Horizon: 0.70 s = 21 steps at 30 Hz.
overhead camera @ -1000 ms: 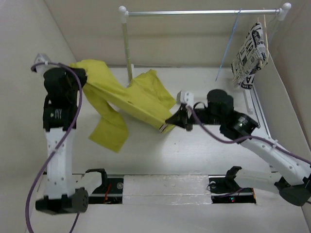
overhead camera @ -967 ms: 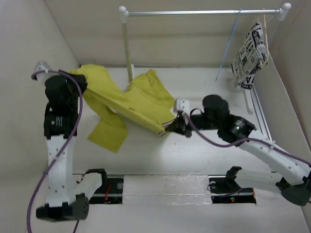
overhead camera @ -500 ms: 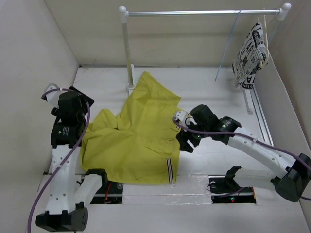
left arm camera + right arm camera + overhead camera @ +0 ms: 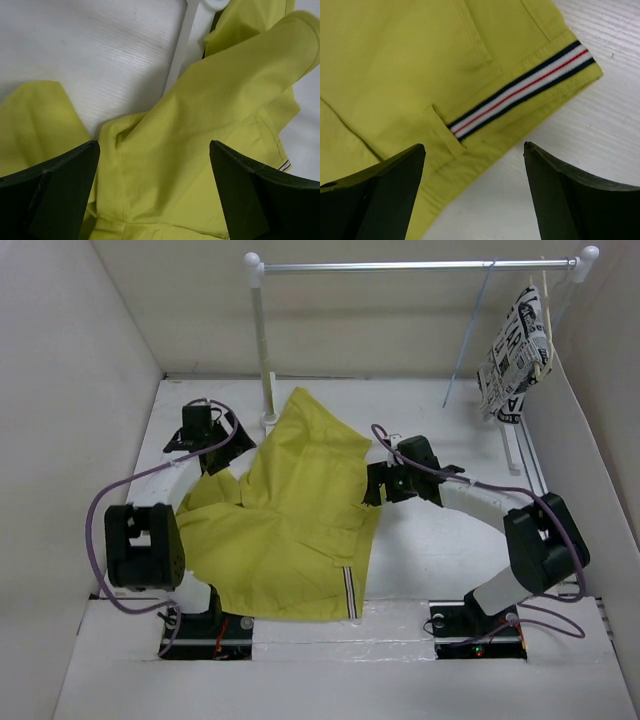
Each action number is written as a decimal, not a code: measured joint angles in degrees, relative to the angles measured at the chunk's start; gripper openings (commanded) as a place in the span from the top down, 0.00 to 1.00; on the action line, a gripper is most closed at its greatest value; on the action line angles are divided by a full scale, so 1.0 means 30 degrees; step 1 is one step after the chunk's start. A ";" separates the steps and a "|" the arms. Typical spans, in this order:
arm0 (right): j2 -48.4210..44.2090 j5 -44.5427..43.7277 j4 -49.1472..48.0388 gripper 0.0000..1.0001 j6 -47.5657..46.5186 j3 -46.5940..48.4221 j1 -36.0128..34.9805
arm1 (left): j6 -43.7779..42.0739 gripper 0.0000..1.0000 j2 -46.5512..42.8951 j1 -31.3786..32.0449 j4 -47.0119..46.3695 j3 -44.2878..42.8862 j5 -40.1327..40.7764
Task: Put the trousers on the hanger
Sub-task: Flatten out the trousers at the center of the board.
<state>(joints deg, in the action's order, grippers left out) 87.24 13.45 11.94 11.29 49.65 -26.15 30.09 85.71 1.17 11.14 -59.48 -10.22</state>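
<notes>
Yellow trousers [image 4: 290, 525]: lying spread flat on the table [image 4: 450, 560] in front of the rack [image 4: 262, 340], one leg reaching the foot of its post.
Hanger [image 4: 468, 335]: hanging from the rack's rail near its right end, well apart from the trousers.
Left gripper [image 4: 154, 150]: hovering over the trousers just left of the rack's post, fingers standing wide apart, gripping nothing.
Right gripper [image 4: 474, 147]: hovering right of the rack's post over the trousers' right edge, fingers standing wide apart, holding nothing.
</notes>
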 measured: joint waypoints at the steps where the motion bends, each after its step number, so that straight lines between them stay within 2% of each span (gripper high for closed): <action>1: 0.0401 -0.0022 -0.0656 0.15 0.0590 -0.0036 -0.0080 | 0.0022 0.11 0.0772 0.0015 -0.0372 -0.0095 -0.0605; 5: 0.1792 -0.0219 -0.2827 0.22 0.2936 -0.0539 -0.0459 | -0.0022 0.15 0.3249 0.0240 -0.0984 -0.0685 -0.1967; 9: 0.2324 -0.1275 -0.4080 0.23 0.4583 -0.0568 -0.1100 | -0.0117 0.17 0.4000 0.0794 -0.1071 -0.0787 -0.2404; 13: 0.2324 -0.2565 -0.4546 0.24 0.5778 -0.0692 -0.1574 | -0.0197 0.19 0.3621 0.1209 -0.1399 -0.0648 -0.2514; 16: 0.2251 -0.3483 -0.4517 0.17 0.6200 -0.0729 -0.1719 | -0.0233 0.18 0.3045 0.1209 -0.1341 -0.0386 -0.2433; 21: 0.0729 -0.5406 -0.2302 0.15 0.5843 -0.0743 -0.1923 | -0.0160 0.17 0.0998 0.1202 -0.1202 0.0291 -0.0998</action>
<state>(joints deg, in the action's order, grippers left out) 89.43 -2.76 5.04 28.82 47.42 -31.92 29.61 88.71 4.78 7.53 -58.61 -13.21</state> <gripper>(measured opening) 0.845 0.829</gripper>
